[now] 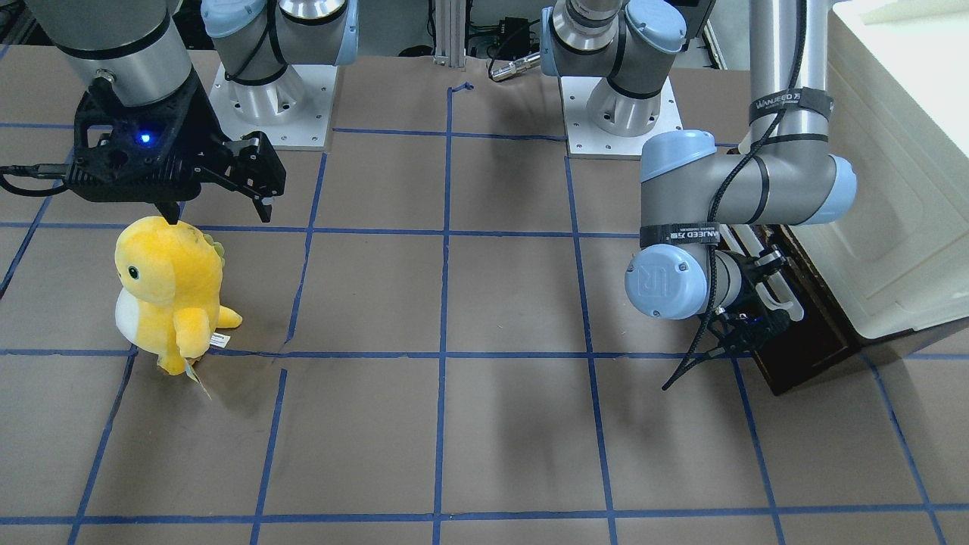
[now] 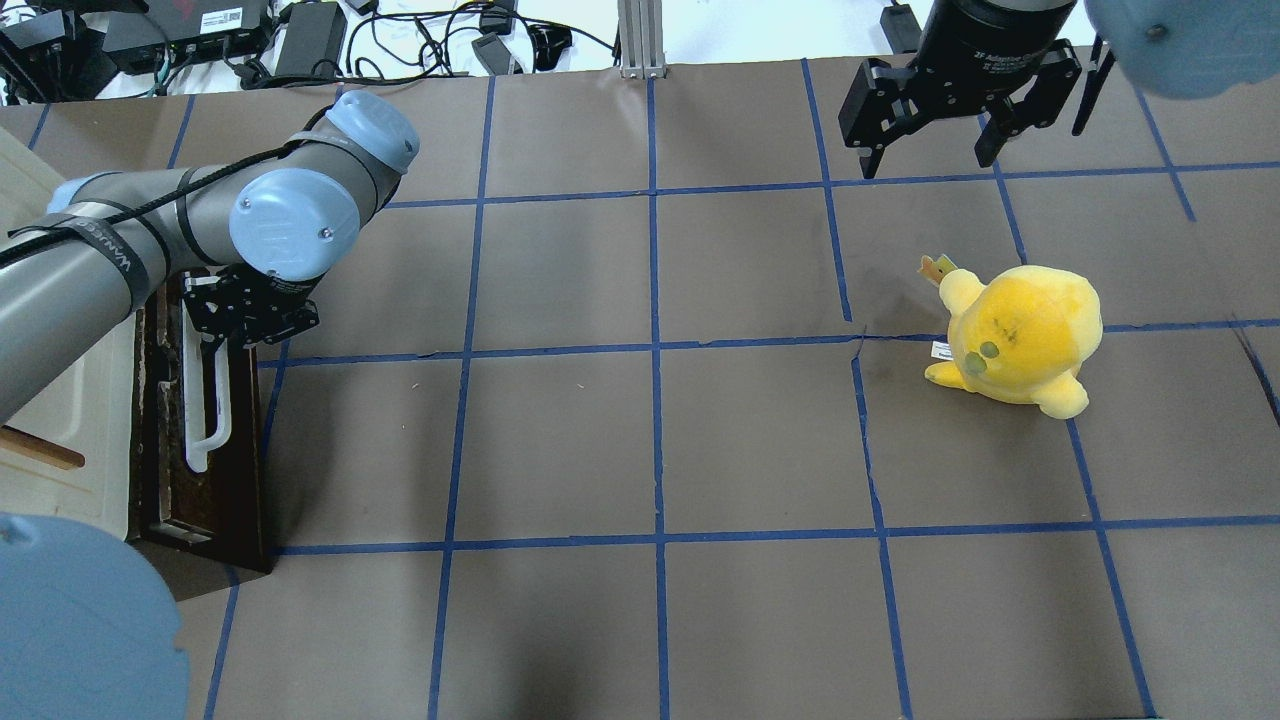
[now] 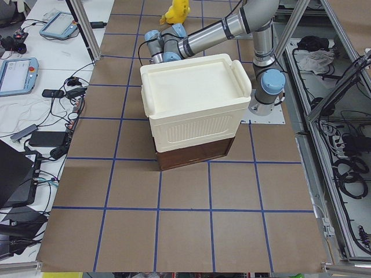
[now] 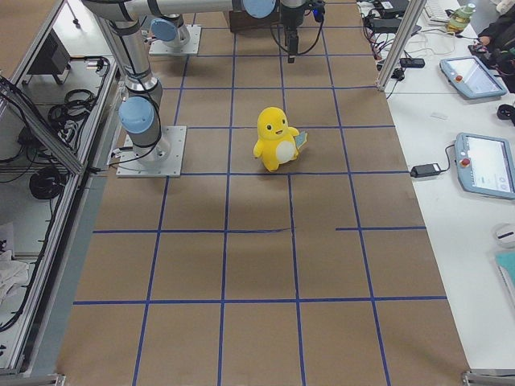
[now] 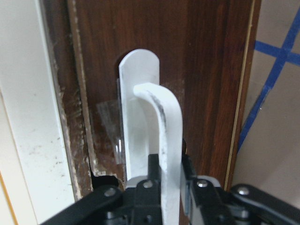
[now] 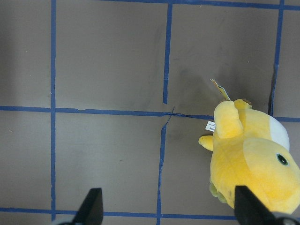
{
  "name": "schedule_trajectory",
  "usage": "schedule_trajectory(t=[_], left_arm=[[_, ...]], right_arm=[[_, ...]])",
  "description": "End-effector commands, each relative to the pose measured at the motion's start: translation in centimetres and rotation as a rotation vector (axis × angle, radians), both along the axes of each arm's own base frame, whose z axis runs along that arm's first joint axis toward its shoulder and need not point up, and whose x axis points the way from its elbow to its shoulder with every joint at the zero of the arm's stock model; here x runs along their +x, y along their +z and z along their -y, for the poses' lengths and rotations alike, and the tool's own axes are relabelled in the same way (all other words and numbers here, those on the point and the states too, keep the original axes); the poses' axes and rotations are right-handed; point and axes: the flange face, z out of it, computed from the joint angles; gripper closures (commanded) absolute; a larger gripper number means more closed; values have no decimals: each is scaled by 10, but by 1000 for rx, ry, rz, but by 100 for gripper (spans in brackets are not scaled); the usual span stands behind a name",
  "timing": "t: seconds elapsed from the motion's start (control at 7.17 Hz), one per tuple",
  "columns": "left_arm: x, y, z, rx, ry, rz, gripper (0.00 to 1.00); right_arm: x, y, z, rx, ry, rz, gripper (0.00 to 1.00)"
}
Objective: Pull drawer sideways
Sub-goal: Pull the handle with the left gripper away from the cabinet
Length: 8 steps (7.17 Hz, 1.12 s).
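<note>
The drawer's dark brown front panel (image 2: 205, 470) stands at the foot of the cream-white cabinet (image 2: 60, 400), at the table's left end. The drawer's pale sides are hidden. Its long white bar handle (image 2: 200, 420) runs along the panel. My left gripper (image 2: 212, 328) is shut on the far end of the handle (image 5: 159, 108), which passes between the black fingers (image 5: 147, 173). In the front-facing view, the left gripper (image 1: 761, 301) is at the panel (image 1: 814, 341). My right gripper (image 2: 927, 165) is open and empty, hanging above the table far from the drawer.
A yellow plush toy (image 2: 1020, 335) stands on the table's right half, just below the right gripper (image 1: 219, 216) in the front-facing view. It also shows in the right wrist view (image 6: 253, 159). Blue tape lines grid the brown table. Cables lie beyond the far edge.
</note>
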Motion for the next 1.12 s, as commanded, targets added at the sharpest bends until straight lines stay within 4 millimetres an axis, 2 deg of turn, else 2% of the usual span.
schedule_trajectory(t=[0.0,0.98], left_arm=[[-7,-5,0,-7,8,0,86],[-26,-3,7,-24,-4,-2,85]], right_arm=[[0,0,0,0,1,-1,0],[0,0,0,0,2,0,0]])
